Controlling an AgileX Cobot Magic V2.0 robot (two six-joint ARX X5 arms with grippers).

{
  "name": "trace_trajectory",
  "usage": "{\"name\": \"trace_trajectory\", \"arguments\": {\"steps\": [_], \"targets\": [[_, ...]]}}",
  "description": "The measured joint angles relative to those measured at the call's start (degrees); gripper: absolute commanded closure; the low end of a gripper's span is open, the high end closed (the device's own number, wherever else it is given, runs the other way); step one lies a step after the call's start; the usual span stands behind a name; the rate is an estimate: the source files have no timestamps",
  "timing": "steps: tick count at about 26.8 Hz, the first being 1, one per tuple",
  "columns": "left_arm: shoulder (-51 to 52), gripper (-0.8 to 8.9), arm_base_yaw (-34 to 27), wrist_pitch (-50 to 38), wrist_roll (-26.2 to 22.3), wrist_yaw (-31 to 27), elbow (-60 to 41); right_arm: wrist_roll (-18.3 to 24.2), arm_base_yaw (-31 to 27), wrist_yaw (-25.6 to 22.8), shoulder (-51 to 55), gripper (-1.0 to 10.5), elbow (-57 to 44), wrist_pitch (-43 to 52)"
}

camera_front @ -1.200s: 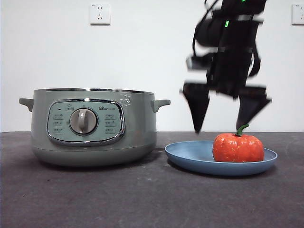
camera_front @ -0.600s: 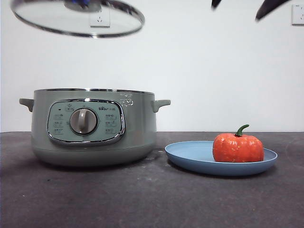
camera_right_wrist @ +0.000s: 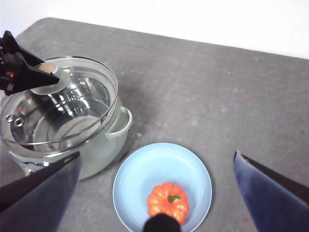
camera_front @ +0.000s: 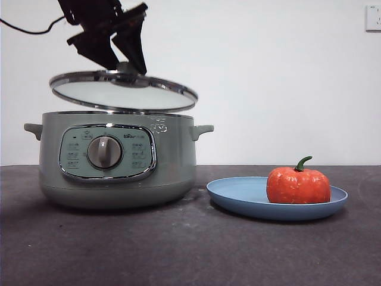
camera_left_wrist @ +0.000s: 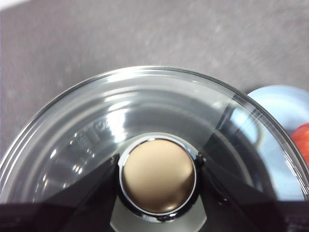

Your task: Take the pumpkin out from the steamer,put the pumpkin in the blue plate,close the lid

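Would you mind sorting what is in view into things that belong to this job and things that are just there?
Belonging to the job:
- pumpkin, on the blue plate
- steamer, open
- lid, held tilted above it by the left end effector

Just there:
- wall socket
- table
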State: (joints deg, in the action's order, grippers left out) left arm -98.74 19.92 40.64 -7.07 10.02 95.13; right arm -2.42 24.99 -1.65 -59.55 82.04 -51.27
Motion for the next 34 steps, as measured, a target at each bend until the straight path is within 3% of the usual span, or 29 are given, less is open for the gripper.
{"name": "trace_trajectory", "arguments": {"steps": [25,27,30,34], "targets": [[-2.34,8.1,-0.15,4.55,-0.26,-1.25,0.17,-1.05,0.0,-0.02,-0.04,4.1,0.0,-1.66],[-2.34,7.31,-0.15,4.85,-0.26,-1.27,0.26,-1.09,0.0,0.0,-0.04,4.1,0.0,-1.66],[-2.34,5.13,-0.15,5.64,-0.31,-1.53,0.5,-1.25,0.0,0.0,-0.04,4.1,0.0,-1.66],[-2.34,4.85,-0.13,6.23,-0.22,-3.13,0.72,-1.29,0.0,-0.02,-0.04,4.1,0.0,-1.66]]}}
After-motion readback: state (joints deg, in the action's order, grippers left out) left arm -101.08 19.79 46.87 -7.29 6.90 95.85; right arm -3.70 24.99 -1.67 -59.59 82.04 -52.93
